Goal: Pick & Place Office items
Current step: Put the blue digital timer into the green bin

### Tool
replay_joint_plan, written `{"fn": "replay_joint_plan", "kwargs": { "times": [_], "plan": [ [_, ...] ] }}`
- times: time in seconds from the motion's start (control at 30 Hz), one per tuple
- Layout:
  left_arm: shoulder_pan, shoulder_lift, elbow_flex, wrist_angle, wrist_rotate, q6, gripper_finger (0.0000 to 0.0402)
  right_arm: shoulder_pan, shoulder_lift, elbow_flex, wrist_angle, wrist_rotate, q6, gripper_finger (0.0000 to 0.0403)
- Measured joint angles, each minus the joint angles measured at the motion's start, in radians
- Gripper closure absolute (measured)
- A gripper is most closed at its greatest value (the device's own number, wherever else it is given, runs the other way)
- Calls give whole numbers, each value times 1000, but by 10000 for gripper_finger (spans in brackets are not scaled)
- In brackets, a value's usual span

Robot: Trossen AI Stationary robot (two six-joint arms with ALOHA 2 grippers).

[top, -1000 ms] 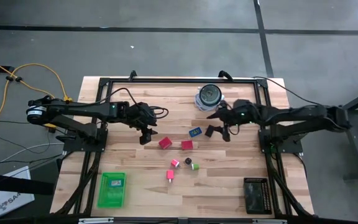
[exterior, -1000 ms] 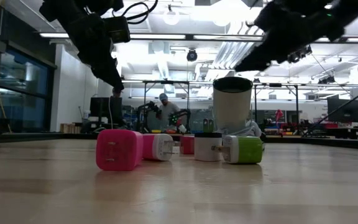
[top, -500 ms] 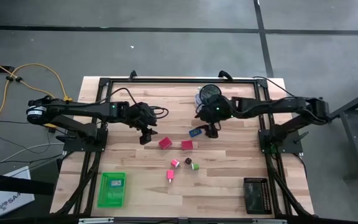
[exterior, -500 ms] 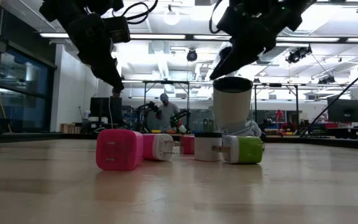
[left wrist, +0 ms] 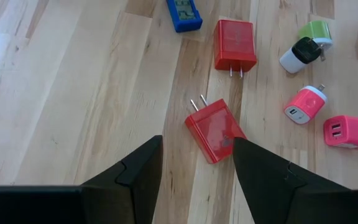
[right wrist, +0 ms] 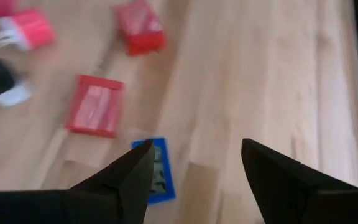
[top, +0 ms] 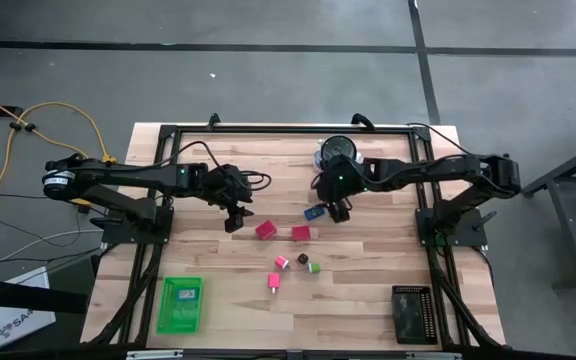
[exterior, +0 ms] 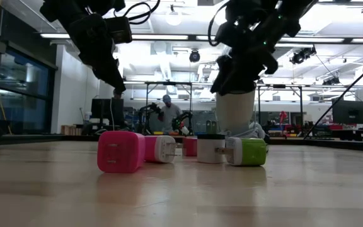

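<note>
Right wrist view: right gripper (right wrist: 194,163) hovers with jaws apart and empty, blue item (right wrist: 158,169) just beside one jaw, ready for grasping. Left gripper (left wrist: 197,162), jaws apart, frames a red charger (left wrist: 215,130) on the worktop (left wrist: 61,93).

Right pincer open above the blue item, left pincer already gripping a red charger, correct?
Not quite. The left pincer is open and holds nothing; the left wrist view shows the red charger lying on the table beyond its fingers. The right pincer is open above the blue item.
</note>
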Motion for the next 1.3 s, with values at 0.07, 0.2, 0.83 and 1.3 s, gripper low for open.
{"fn": "replay_joint_plan", "kwargs": {
  "times": [0.07,0.2,0.83,1.3],
  "plan": [
    [0,0,0,1,0,0,213,-2,0,0,-14,11,46,174],
    [0,0,0,5,0,0,213,0,12,0,-6,-42,4,174],
    [0,0,0,41,0,0,213,-14,209,0,22,-123,-93,174],
    [0,0,0,44,0,0,213,-14,213,0,6,-106,-88,174]
  ]
}}
